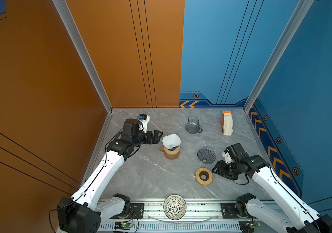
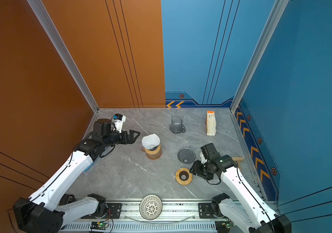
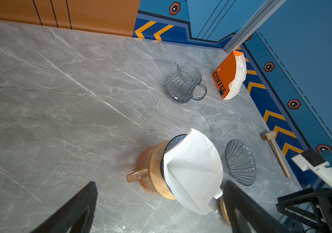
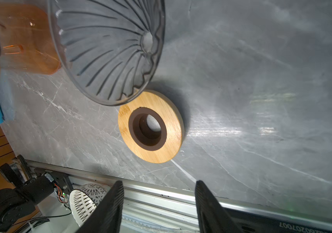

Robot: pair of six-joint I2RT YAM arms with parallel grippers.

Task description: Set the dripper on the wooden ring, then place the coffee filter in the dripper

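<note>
White coffee filter (image 1: 171, 139) stands tip-down in dripper (image 1: 173, 148), tilted.

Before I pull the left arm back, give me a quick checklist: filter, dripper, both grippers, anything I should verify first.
1. ok: left gripper open and empty, beside the coffee filter.
2. ok: coffee filter sits in the dripper on the amber carafe.
3. not ok: filter not pressed down evenly; it leans and stands high over the rim.
4. cannot tell: whether a left finger touches the filter.
5. ok: right gripper open, empty, near the wooden ring, away from the filter.
</note>
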